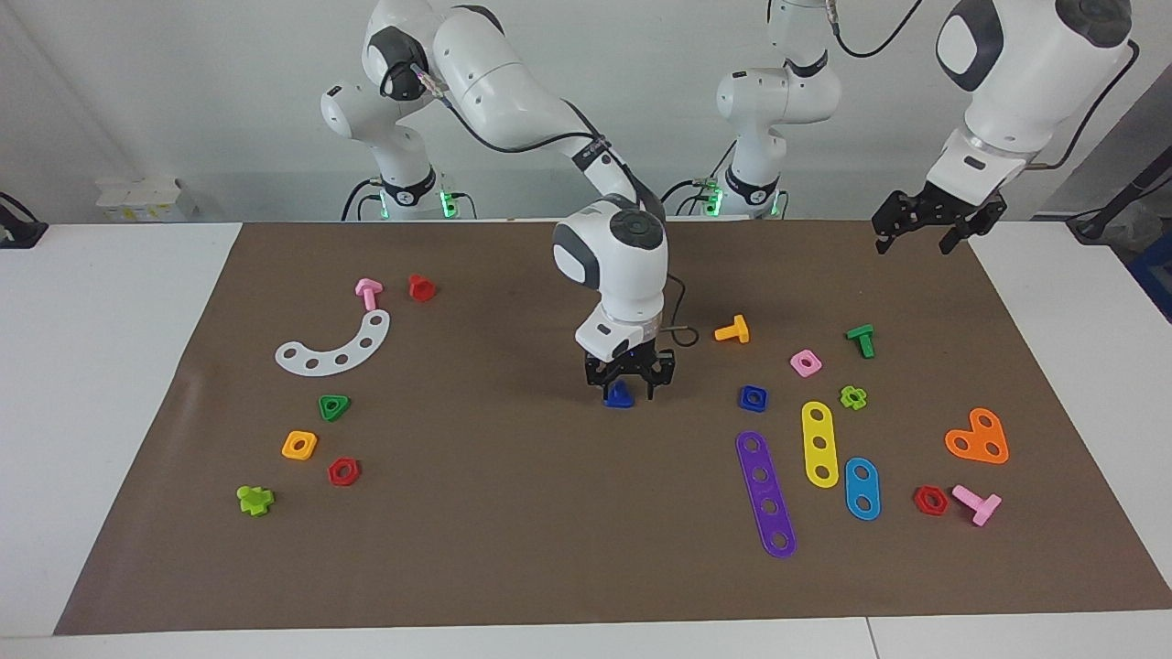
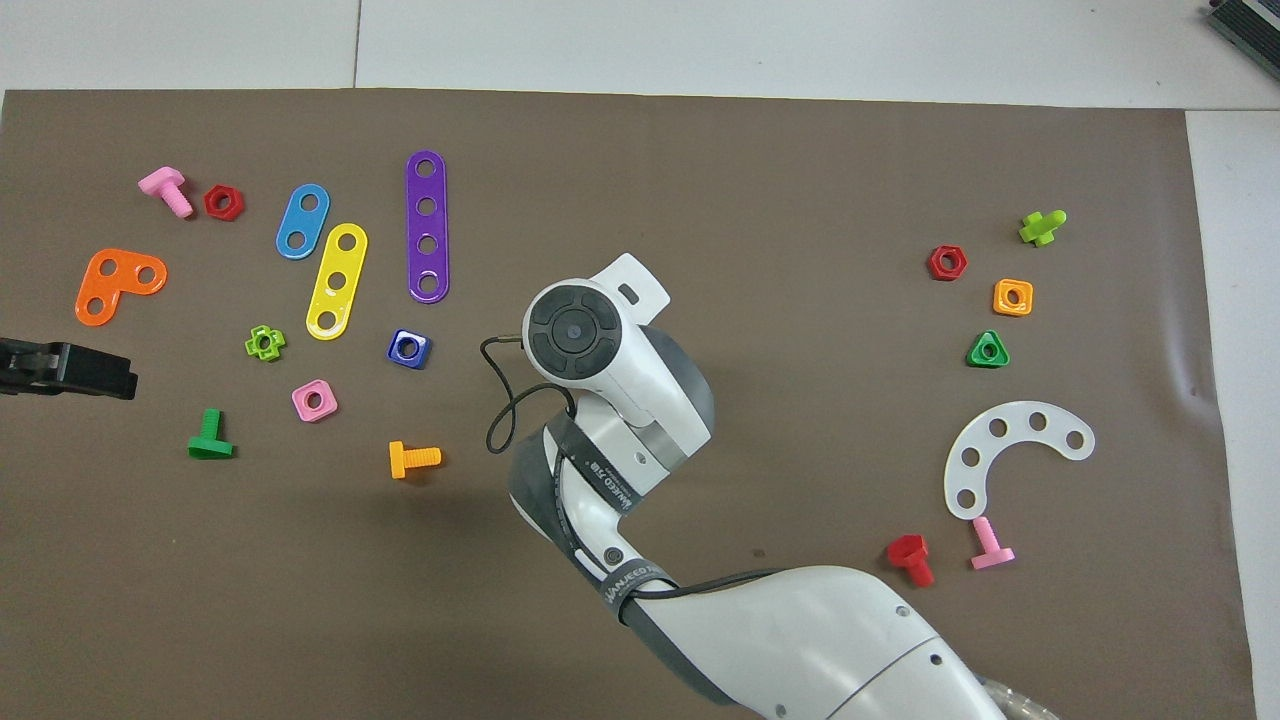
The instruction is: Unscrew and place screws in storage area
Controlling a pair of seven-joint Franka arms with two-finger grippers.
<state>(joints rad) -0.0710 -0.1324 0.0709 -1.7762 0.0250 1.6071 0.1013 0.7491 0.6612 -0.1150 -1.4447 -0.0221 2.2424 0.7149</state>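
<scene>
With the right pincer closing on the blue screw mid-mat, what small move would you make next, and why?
Probably carry it toward the right arm's end of the table. The right pincer is closing on the blue screw near the mat's middle, while the green nut, orange nut and red nut marking the storage area lie well off that way. The left pincer waits in the air.
</scene>
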